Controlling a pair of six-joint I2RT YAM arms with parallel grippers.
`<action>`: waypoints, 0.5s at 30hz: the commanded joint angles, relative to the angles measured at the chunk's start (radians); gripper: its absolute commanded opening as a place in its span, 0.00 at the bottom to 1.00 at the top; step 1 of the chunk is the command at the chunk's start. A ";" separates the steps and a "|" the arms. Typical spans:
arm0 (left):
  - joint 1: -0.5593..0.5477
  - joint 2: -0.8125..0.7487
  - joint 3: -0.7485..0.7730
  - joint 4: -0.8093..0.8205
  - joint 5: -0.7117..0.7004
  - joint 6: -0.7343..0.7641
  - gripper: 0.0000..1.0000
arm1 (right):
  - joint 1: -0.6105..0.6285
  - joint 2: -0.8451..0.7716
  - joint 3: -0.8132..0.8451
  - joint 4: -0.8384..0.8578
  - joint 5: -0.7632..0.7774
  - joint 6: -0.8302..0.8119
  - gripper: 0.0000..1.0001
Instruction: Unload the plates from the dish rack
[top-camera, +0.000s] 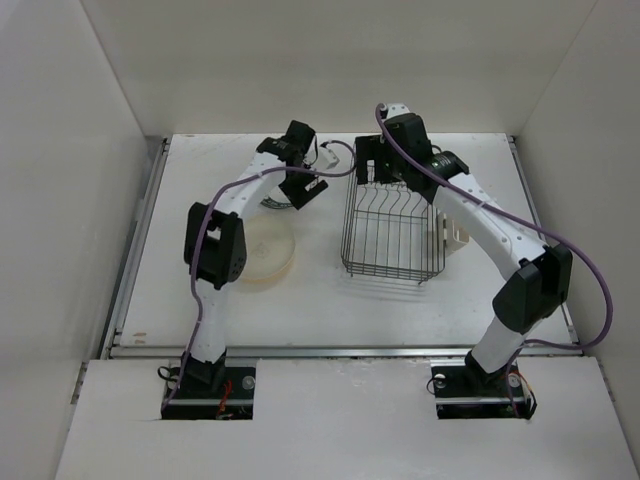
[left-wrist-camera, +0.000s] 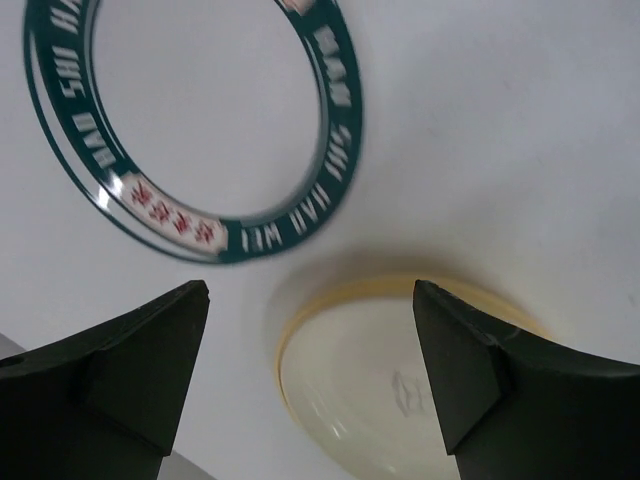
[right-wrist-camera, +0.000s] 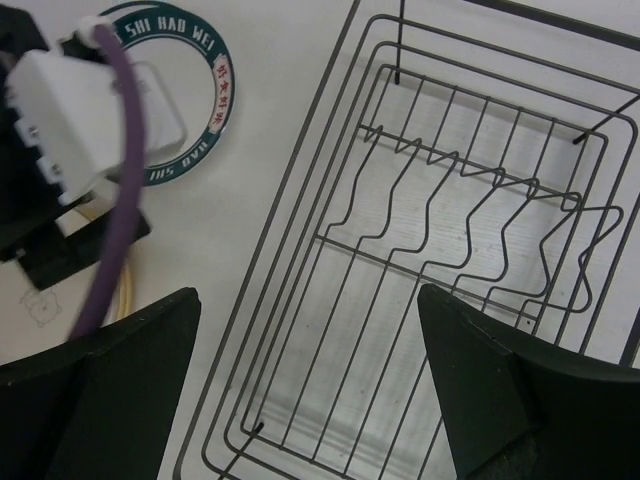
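the left hand (left-wrist-camera: 310, 325) stands wide apart with nothing between its dark fingers (left-wrist-camera: 140, 370), and hangs above two plates lying flat on the white tabletop (top-camera: 330, 310). directly below it in the left wrist view is a cream plate with a yellow-orange rim (left-wrist-camera: 370, 385), and just beyond that, close beside it, a white plate with a dark green lettered rim band (left-wrist-camera: 200, 110); whether the two rims touch cannot be told. from the top view the cream plate sits near the left arm's elbow and the green-banded plate is mostly hidden under that arm's forearm. both plates lie to the left of the dish rack (top-camera: 395, 235), apart from it. the right hand (right-wrist-camera: 305, 330) is also spread wide and grips nothing, hovering over the rack's far left edge, looking down on its black wire floor and bent upright tines (right-wrist-camera: 450, 190). a small beige holder (top-camera: 455, 232) hangs on the rack's right side.
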 joint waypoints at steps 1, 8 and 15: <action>0.008 0.114 0.130 0.089 -0.106 -0.044 0.81 | 0.011 -0.044 0.021 0.043 0.028 0.011 0.95; -0.024 0.214 0.208 0.170 -0.106 -0.044 0.81 | 0.011 -0.044 0.012 0.025 0.071 0.001 0.95; -0.024 0.271 0.228 0.172 -0.192 -0.071 0.84 | 0.011 -0.010 0.022 0.025 0.071 -0.008 0.95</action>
